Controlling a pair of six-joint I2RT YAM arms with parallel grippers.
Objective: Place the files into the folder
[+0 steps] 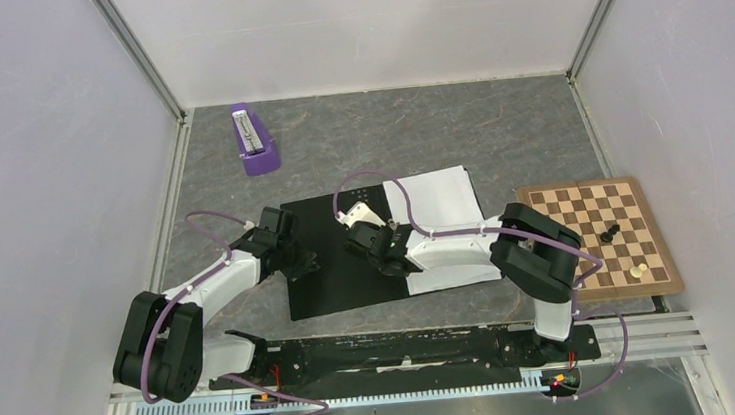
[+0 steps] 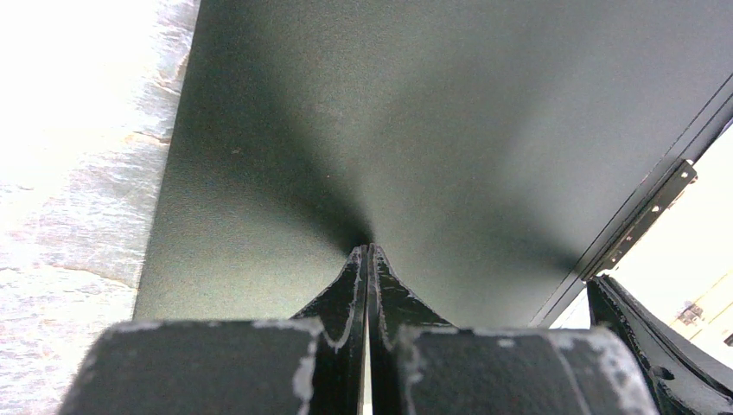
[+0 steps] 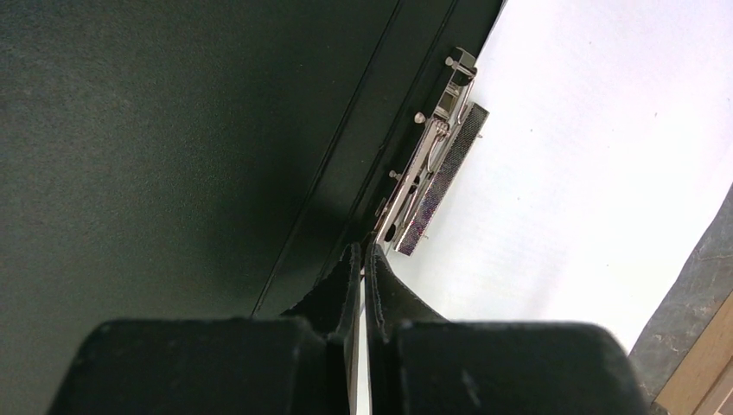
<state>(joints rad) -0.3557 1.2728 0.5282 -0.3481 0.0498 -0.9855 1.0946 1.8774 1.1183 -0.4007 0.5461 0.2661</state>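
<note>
The folder lies open on the grey table, black inside up. The white files lie flat on its right half. My left gripper is shut and empty, with its tips touching the bare black left half. My right gripper is shut, with its tips at the near end of the metal spine clip, beside the files. Whether the tips touch the clip is unclear. The clip also shows in the left wrist view. The teal outside is hidden.
A wooden chessboard with a black piece and a light piece sits right of the folder. A purple device stands at the back left. Enclosure walls close in on three sides.
</note>
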